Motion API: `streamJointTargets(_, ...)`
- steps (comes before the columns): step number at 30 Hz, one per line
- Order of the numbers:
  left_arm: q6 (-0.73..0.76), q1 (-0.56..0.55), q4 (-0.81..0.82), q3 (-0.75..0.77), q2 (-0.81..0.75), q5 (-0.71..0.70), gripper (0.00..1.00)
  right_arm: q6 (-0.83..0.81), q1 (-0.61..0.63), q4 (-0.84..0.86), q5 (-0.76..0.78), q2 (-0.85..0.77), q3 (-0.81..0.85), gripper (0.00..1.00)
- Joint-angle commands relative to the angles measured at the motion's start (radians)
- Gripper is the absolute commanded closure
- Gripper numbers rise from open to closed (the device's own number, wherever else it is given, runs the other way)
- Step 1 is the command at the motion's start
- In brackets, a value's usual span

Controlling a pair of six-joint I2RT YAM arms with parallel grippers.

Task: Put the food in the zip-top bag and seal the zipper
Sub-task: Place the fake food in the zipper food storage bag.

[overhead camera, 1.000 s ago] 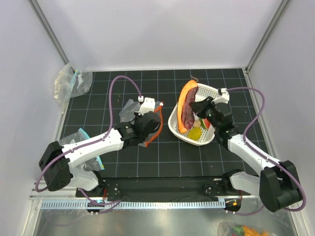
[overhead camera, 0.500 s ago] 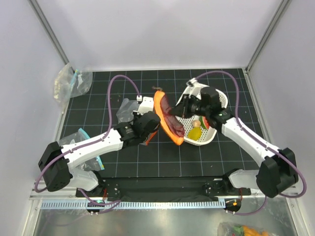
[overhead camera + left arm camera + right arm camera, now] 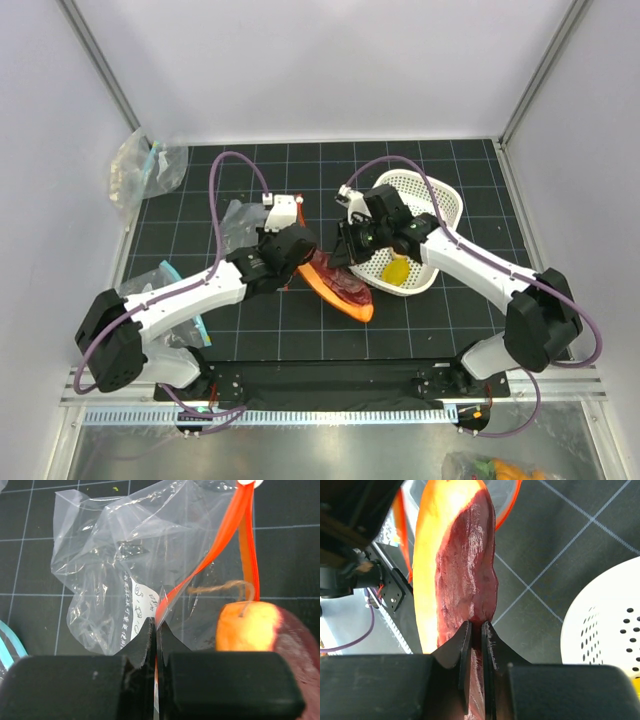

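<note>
Since a second ago, the right claw (image 3: 476,629) has carried the long orange and dark red piece (image 3: 457,565) out of the white basket (image 3: 432,196) and across to the left. The piece now hangs low over the desk (image 3: 420,322), just beside the left claw (image 3: 156,630).

The right claw is closed narrowly on the dark red edge of the piece, near its middle. The left claw is pinched together on the zipper (image 3: 231,527), the red-orange strip of the zip-top bag (image 3: 112,565). The bag lies crumpled on the desk behind it. In the left wrist view the two strips stand a little apart, and the orange tip of the piece is just next to them. A yellow lemon (image 3: 395,270) is in the basket.

I judge the piece to be light, hard plastic with a rough dark red face. Because it is long and held near its middle only, it may turn in the thin grip. The bag film seems very thin, soft and slippery. The strip is its only firm part, so that is the correct place to hold it.
</note>
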Motion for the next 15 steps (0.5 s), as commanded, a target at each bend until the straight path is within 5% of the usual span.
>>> streamJointTargets(1, 0.008, -0.002, 0.092, -0.019, -0.070, 0.001, 1.00, -0.019, 0.015, -0.020, -0.002, 0.019, 0.056, 0.99)
streamJointTargets(4, 0.067, -0.018, 0.161, -0.042, -0.082, 0.131, 1.00, -0.017, 0.017, -0.018, -0.003, 0.024, 0.059, 0.99)
streamJointTargets(15, 0.121, -0.229, 0.135, 0.070, 0.053, 0.080, 1.00, 0.047, -0.003, 0.045, 0.044, 0.021, 0.039, 0.99)
